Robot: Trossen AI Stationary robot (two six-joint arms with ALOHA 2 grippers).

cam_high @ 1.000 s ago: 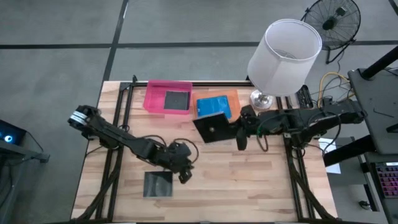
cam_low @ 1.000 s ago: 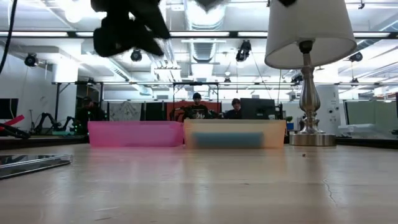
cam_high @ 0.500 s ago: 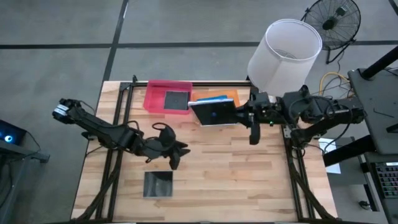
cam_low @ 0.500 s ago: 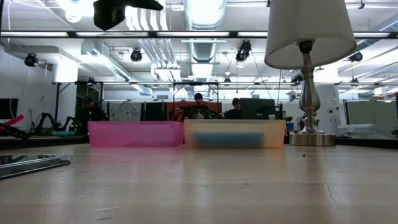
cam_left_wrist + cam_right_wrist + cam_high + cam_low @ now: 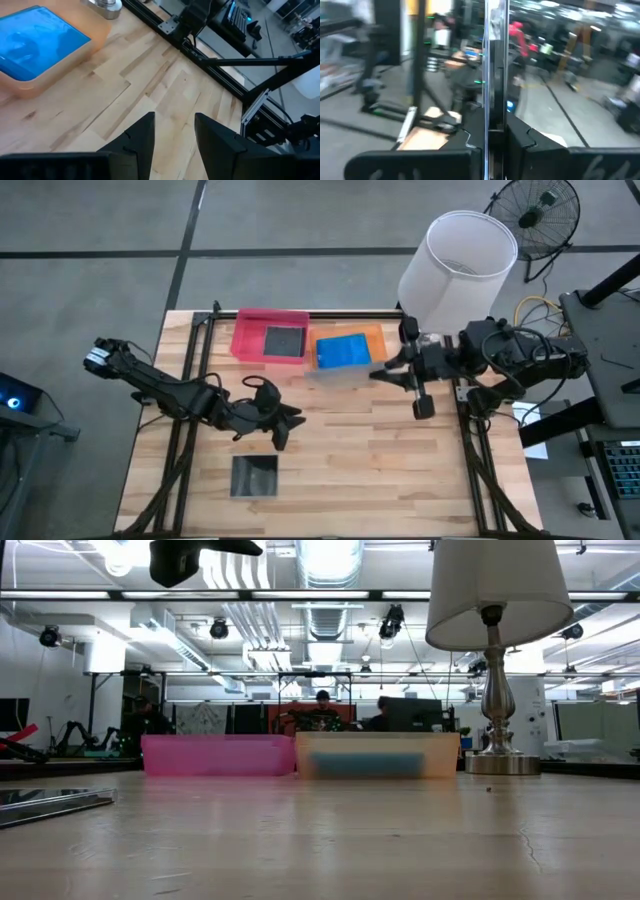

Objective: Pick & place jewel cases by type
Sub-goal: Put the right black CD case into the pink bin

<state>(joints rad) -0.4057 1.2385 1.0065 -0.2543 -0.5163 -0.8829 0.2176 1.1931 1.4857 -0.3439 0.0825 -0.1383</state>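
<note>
My right gripper (image 5: pixel 380 372) hangs high over the table, just near of the orange tray (image 5: pixel 372 338), shut on a dark jewel case (image 5: pixel 348 375) that shows only as a thin edge (image 5: pixel 492 60). A blue case (image 5: pixel 343 350) lies in the orange tray. Another dark case (image 5: pixel 284 342) lies in the pink tray (image 5: pixel 245 335). A third dark case (image 5: pixel 254 475) lies flat on the table near its front. My left gripper (image 5: pixel 288 428) hovers open above the table's middle left, nothing between its fingers (image 5: pixel 142 137). My right gripper pinches the dark case between its two fingers (image 5: pixel 470 145), at the case's right-hand edge (image 5: pixel 492 125). The fingers come level from the table's right. The case stands on edge, lifted clear of table and trays.
A lamp with a big white shade (image 5: pixel 458 272) stands at the table's far right; its metal base (image 5: pixel 497 762) is beside the orange tray. Black rails (image 5: pixel 195 360) run along the table's sides. People (image 5: pixel 322 712) sit in the room behind.
My right gripper has risen and rolled, drifting a little toward the table's right; the dark case it holds has turned from lying face-up to standing on edge. My left gripper has lifted and moved toward the table's far side, then kept still.
</note>
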